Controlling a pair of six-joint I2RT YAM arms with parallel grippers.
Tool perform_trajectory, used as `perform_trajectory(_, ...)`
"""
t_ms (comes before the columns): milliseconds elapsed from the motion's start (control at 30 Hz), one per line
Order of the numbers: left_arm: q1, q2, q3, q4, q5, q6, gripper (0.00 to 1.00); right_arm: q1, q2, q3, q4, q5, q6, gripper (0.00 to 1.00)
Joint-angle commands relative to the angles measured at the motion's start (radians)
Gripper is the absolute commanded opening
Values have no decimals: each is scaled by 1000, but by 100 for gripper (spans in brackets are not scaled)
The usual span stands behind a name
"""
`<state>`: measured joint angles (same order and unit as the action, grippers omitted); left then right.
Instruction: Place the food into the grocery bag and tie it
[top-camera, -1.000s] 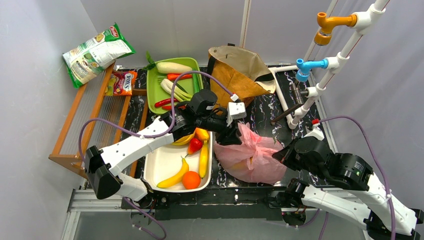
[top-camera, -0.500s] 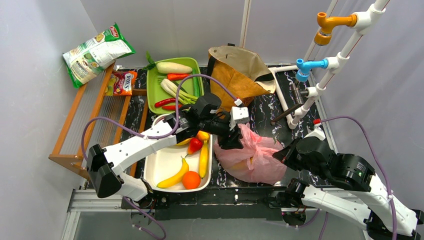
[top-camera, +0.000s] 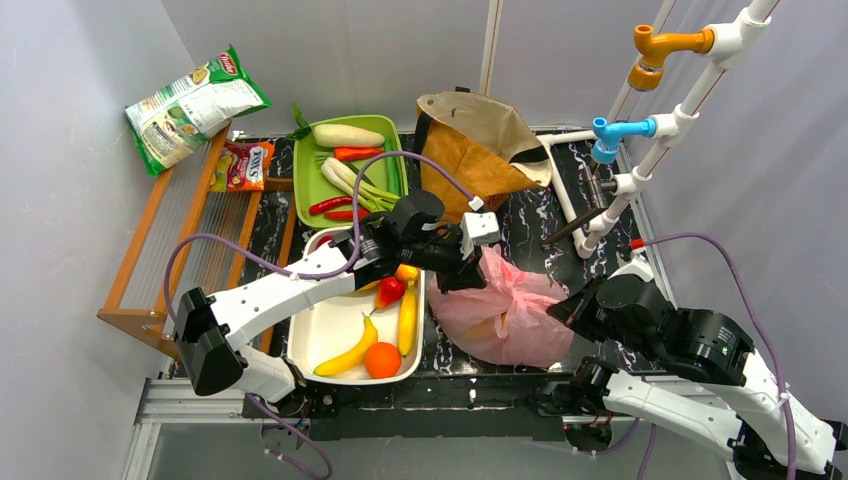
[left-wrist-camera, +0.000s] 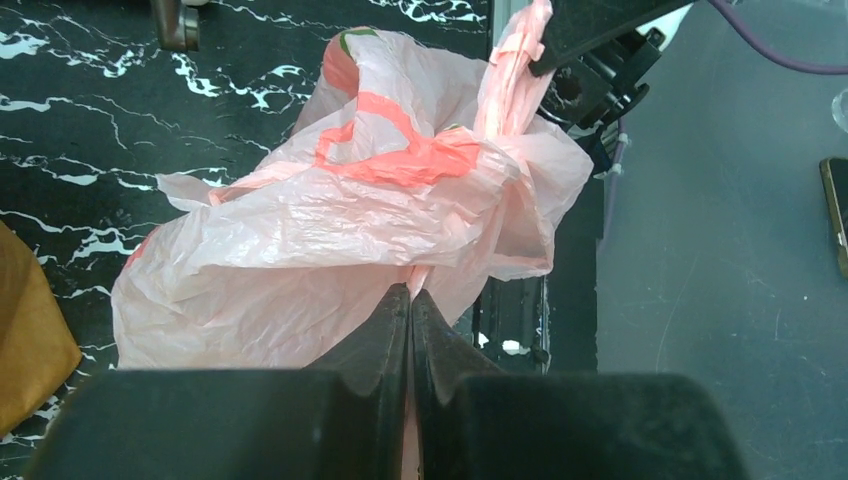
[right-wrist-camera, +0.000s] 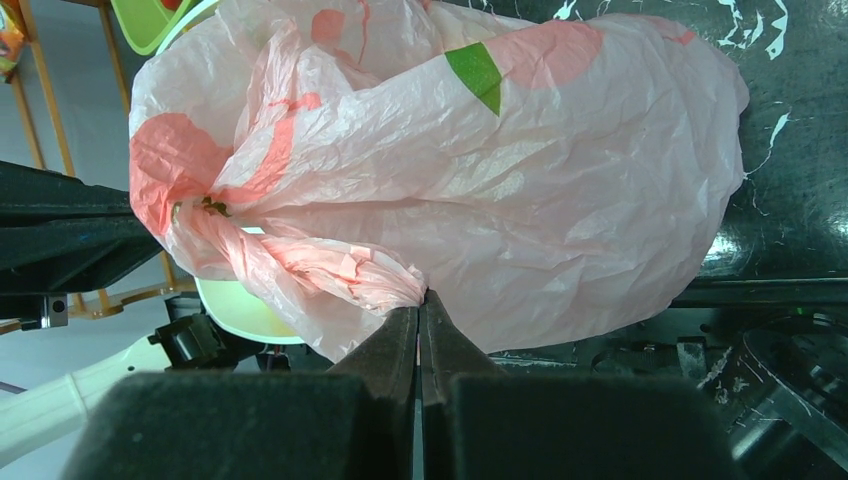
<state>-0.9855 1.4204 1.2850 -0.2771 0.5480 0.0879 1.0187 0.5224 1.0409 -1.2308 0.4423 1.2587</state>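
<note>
From the top external view, the grocery bag (top-camera: 512, 312) lies bunched on the black marbled table (top-camera: 520, 225), just right of a white tray (top-camera: 325, 325). Food lies loose in that tray: a banana (top-camera: 347, 355), other yellow pieces, an orange (top-camera: 382, 360) and a red piece (top-camera: 389, 290). The left gripper (top-camera: 462, 277) reaches across the tray to the bag's upper left edge. The right gripper (top-camera: 562, 310) meets the bag's right side. A green tray (top-camera: 308, 190), a brown paper bag (top-camera: 478, 150) and a crisp packet (top-camera: 190, 105) sit further back.

From the left wrist view, the left gripper's jaws are pressed together, with a strip of the bag's pink film pinched between them.

From the right wrist view, the right gripper's jaws are likewise closed, clamped on a twisted handle (right-wrist-camera: 335, 268) of the bag. The bag's body spreads above on the table.
</note>
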Motion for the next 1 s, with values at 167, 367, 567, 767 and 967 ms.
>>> perform_trajectory(167,-4,-22,112,-76,-23,-31,0,0,-3,154,-184,103,94,1)
perform_trajectory(367,-4,-51,122,-172,16,-22,0,0,-80,195,-250,152,120,1)
perform_trajectory(567,-4,-46,156,-210,14,-48,0,0,-108,174,-250,149,139,1)
perform_trajectory(767,-4,-21,260,-306,-26,-43,0,0,-61,187,-294,144,150,1)
perform_trajectory(967,0,-140,55,-365,-189,-76,0,0,-84,101,-352,127,208,1)
